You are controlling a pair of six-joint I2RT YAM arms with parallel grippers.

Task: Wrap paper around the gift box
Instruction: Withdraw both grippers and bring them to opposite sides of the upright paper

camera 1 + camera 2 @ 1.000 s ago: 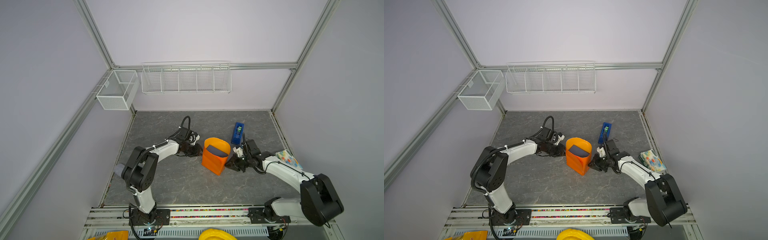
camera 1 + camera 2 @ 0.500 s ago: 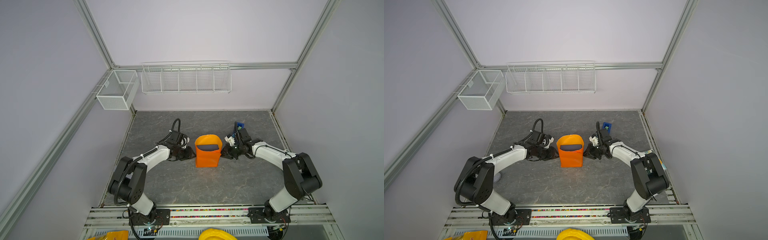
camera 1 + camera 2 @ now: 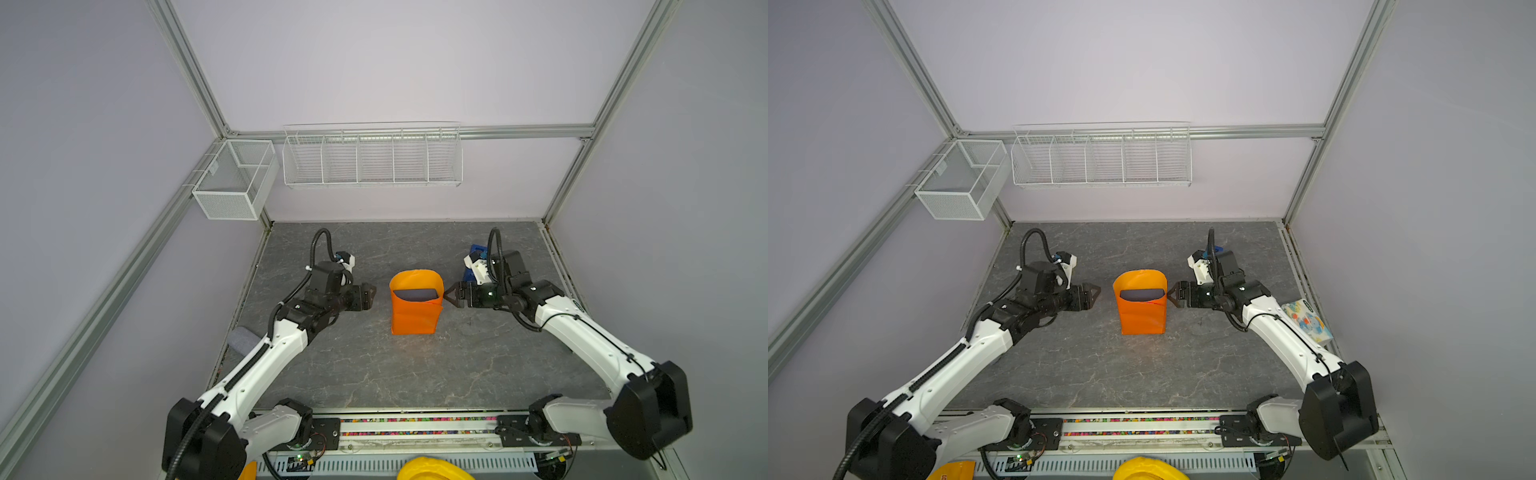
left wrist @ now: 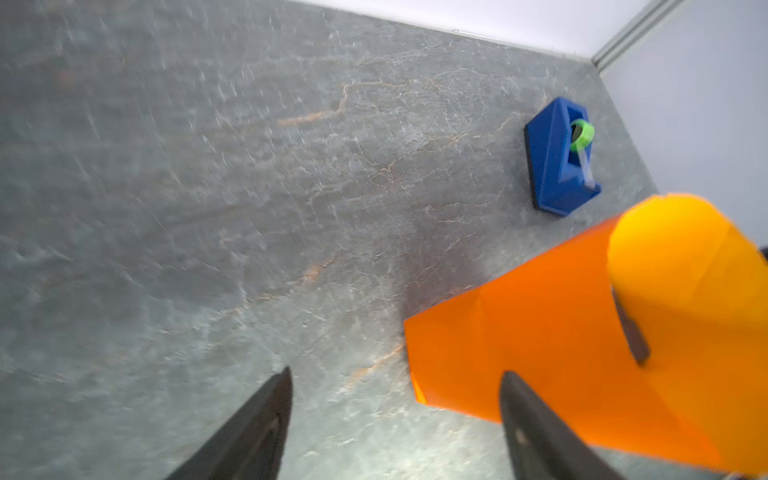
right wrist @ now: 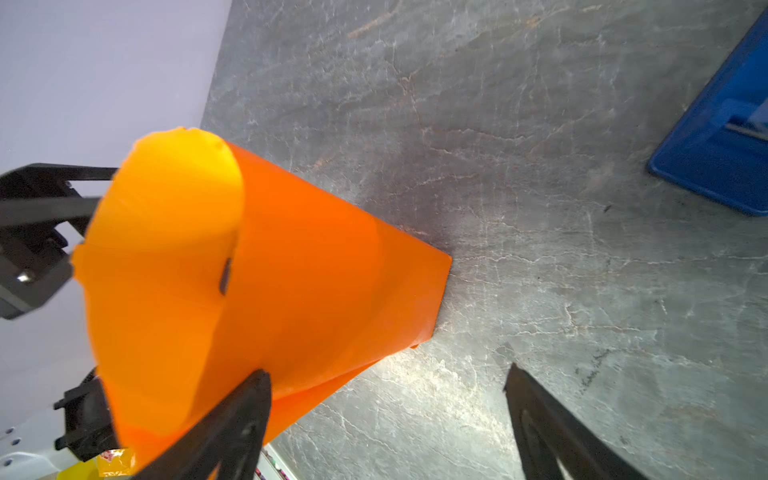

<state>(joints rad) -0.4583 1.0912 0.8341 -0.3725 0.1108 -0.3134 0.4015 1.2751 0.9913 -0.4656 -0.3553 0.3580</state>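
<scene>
Released and backed off, left gripper (image 3: pixel 371 294) and right gripper (image 3: pixel 450 296) flank the paper (image 3: pixel 414 318), fingers (image 4: pixel 253 428) spread. It stands curled around the gift box (image 3: pixel 417 294) mid-table (image 3: pixel 374 365), probably freed for taping.

soft, even, bright light in both top views; left wrist view blurred, the counter (image 4: pixel 174 216) smeared; dark shadow by the paper (image 4: pixel 540 332)
</scene>
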